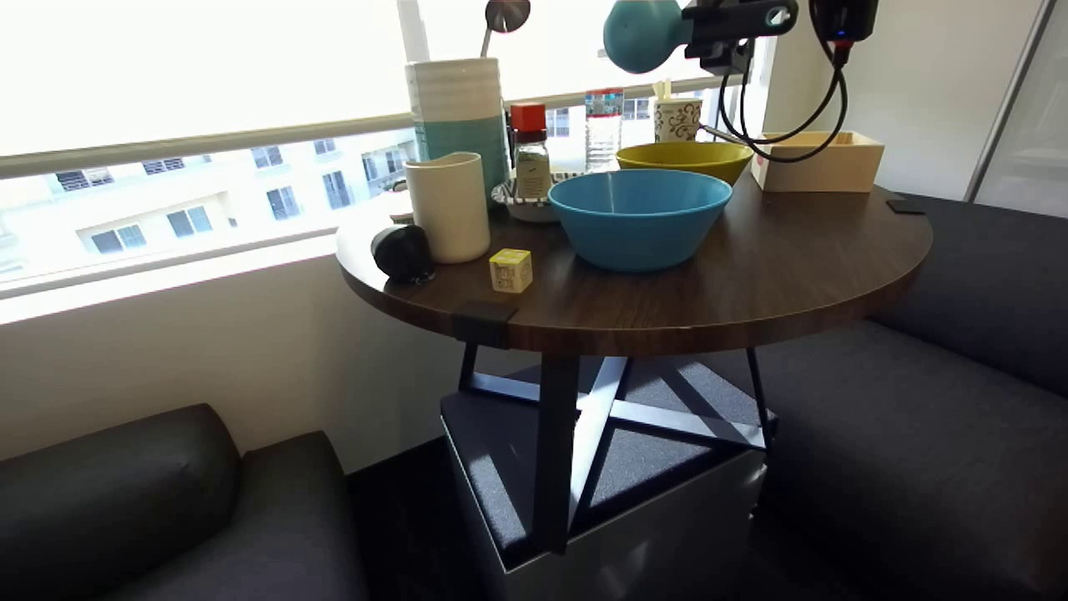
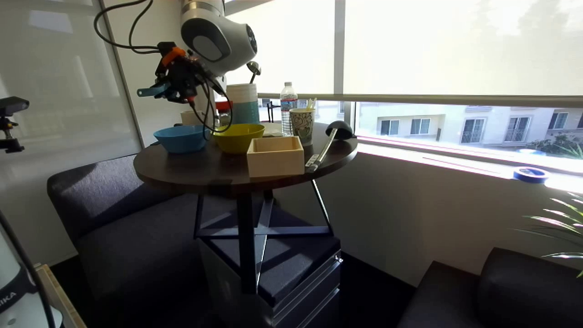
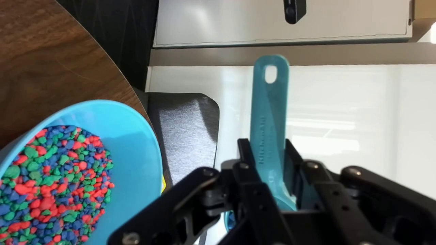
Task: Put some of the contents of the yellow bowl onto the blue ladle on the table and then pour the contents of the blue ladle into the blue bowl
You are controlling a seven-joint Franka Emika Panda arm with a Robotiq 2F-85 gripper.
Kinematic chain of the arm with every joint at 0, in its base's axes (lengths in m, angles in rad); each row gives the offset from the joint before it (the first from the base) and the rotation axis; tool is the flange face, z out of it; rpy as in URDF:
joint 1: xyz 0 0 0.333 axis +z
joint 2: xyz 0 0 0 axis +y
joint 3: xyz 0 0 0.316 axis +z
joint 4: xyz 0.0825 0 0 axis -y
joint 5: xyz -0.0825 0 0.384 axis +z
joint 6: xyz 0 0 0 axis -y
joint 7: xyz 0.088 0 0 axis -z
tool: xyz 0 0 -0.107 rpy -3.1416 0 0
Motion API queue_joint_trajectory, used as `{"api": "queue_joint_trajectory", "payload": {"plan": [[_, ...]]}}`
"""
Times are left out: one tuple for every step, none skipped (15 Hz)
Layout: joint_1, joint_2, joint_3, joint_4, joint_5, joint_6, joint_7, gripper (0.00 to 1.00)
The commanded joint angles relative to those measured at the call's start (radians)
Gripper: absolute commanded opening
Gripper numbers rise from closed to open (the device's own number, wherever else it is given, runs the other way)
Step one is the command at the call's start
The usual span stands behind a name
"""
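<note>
My gripper (image 3: 267, 146) is shut on the handle of the blue ladle (image 3: 269, 115) and holds it in the air above the table (image 1: 801, 284). In an exterior view the ladle's round cup (image 1: 642, 37) hangs high above the blue bowl (image 1: 638, 229). In the wrist view the blue bowl (image 3: 136, 156) is at lower left and holds red, green and blue pebbles. A sliver of the cup shows dark blue bits; my fingers hide the rest. The yellow bowl (image 1: 688, 155) stands beside the blue bowl, and also shows in an exterior view (image 2: 239, 139). Its contents are hidden.
A cream mug (image 1: 450, 209), a black object (image 1: 402, 253) and a yellow cube (image 1: 511, 271) stand near the blue bowl. A tall jar (image 1: 459, 108), red-capped bottle (image 1: 532, 163) and water bottle (image 2: 288, 109) stand behind. A wooden box (image 2: 276, 161), paper cup (image 2: 302, 125) and metal ladle (image 2: 339, 130) are opposite.
</note>
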Motion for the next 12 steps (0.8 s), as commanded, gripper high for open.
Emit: {"api": "queue_joint_trajectory", "payload": {"plan": [[-0.022, 0.012, -0.006, -0.013, 0.061, -0.042, 0.006, 0.06], [-0.026, 0.016, -0.009, -0.015, 0.079, -0.053, 0.008, 0.06], [-0.031, 0.020, -0.012, -0.017, 0.099, -0.062, 0.011, 0.06], [-0.034, 0.025, -0.015, -0.020, 0.117, -0.073, 0.012, 0.06], [-0.038, 0.030, -0.017, -0.023, 0.137, -0.087, 0.014, 0.06], [-0.042, 0.034, -0.018, -0.026, 0.157, -0.097, 0.017, 0.06], [-0.045, 0.037, -0.020, -0.032, 0.173, -0.108, 0.020, 0.06], [-0.048, 0.039, -0.021, -0.036, 0.189, -0.118, 0.022, 0.06], [-0.050, 0.041, -0.022, -0.040, 0.201, -0.125, 0.024, 0.06], [-0.050, 0.044, -0.023, -0.042, 0.214, -0.134, 0.028, 0.06], [-0.051, 0.045, -0.024, -0.043, 0.220, -0.139, 0.029, 0.06], [-0.052, 0.049, -0.025, -0.044, 0.234, -0.147, 0.033, 0.06]]}}
